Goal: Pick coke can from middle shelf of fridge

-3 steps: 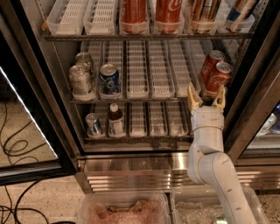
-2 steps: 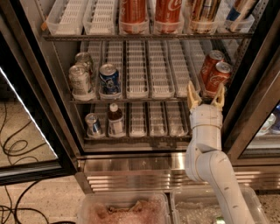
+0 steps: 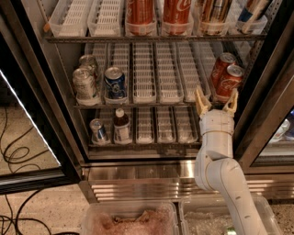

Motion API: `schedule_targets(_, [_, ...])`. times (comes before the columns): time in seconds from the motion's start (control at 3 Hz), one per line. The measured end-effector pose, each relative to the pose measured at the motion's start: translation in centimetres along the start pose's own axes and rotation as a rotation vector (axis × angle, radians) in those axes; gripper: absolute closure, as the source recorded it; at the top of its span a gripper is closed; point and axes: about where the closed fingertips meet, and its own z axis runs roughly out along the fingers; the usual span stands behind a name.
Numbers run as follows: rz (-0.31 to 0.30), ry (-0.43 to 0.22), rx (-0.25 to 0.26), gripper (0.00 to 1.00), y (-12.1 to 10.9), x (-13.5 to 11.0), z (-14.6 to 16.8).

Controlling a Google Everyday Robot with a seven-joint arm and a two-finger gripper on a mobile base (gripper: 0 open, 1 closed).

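Two red coke cans stand at the right end of the middle shelf (image 3: pixel 151 103) of the fridge (image 3: pixel 55 110); the front coke can (image 3: pixel 228 82) is nearest, a second one (image 3: pixel 221 66) stands behind it. My gripper (image 3: pixel 216 103) is open, its tan fingers (image 3: pixel 200 102) spread just in front of and slightly below the front can, not touching it. The white arm rises from the lower right.
A blue can (image 3: pixel 115 83) and plain silver cans (image 3: pixel 85 84) stand at the shelf's left. Tall red cans (image 3: pixel 140 11) and other cans stand on the top shelf. A small can (image 3: pixel 98 131) and a bottle (image 3: pixel 121 126) sit on the lower shelf. Clear bins (image 3: pixel 128 221) lie below.
The gripper has barely moved; nothing else has moved.
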Motion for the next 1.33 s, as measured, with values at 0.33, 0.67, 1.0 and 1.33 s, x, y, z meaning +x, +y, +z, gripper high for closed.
schedule_targets(0.33, [-0.011,0.015,0.088,0.5,-0.8,0.06,0.09])
schedule_targets(0.67, [-0.011,0.02,0.094,0.41,-1.03,0.18,0.07])
schedule_targets(1.0, [-0.011,0.02,0.094,0.23,-1.03,0.18,0.07])
schedule_targets(1.33, [-0.01,0.02,0.106,0.26,-1.18,0.16,0.23])
